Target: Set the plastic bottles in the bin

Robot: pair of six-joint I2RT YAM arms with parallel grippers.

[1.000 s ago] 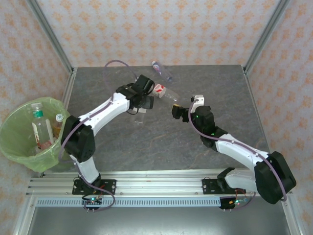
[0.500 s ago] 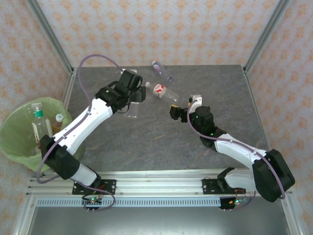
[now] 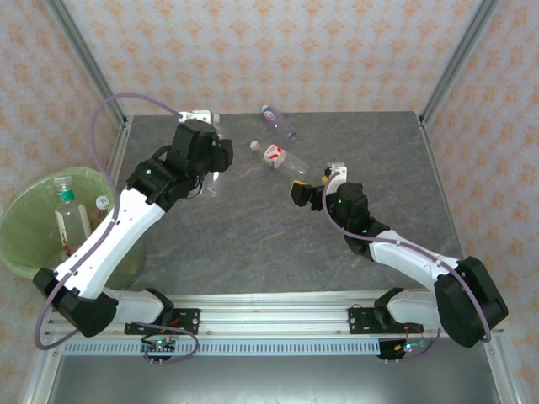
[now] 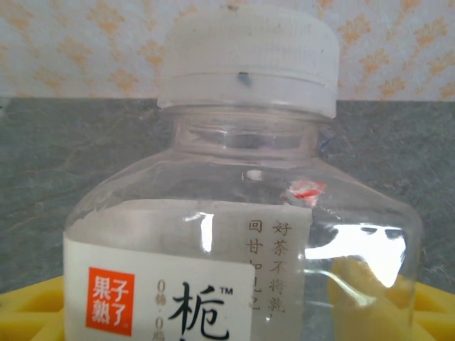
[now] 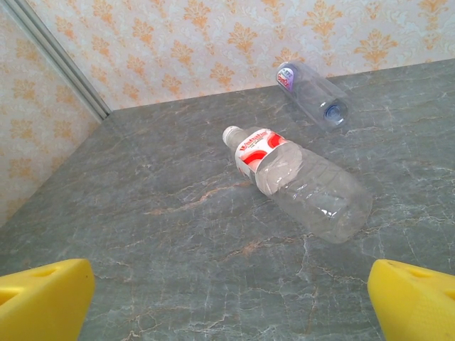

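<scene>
Bin [image 3: 15, 220]: a round bin lined with a light-green bag, standing off the left edge of the surface [image 3: 253, 244], beside the left arm's base.
Binned bottles [image 3: 69, 210]: several clear bottles stand or lean inside the bag. One has a green cap and another a white cap.
Left claw [image 3: 210, 168]: raised over the far-left part of the surface and pinching a clear bottle. In the left wrist view its yellow fingers [image 4: 25, 312] flank the bottle's body.
Held bottle [image 4: 242, 213]: upright between the fingers, with a white cap on top and a white label bearing an orange square and dark Chinese characters.
Red-white bottle [image 3: 278, 157]: lies on its side on the surface between the two claws and touches neither. It has a white cap and a dented body [image 5: 298, 177].
Far bottle [image 3: 279, 123]: lies on its side near the back edge, just beyond the red-white bottle, and is clear with a purple-blue end [image 5: 313, 94].
Right claw [image 3: 316, 182]: spread wide and holding nothing. It hovers right of centre and faces the red-white bottle, with its yellow fingers [image 5: 43, 295] in the lower corners of the right wrist view.
</scene>
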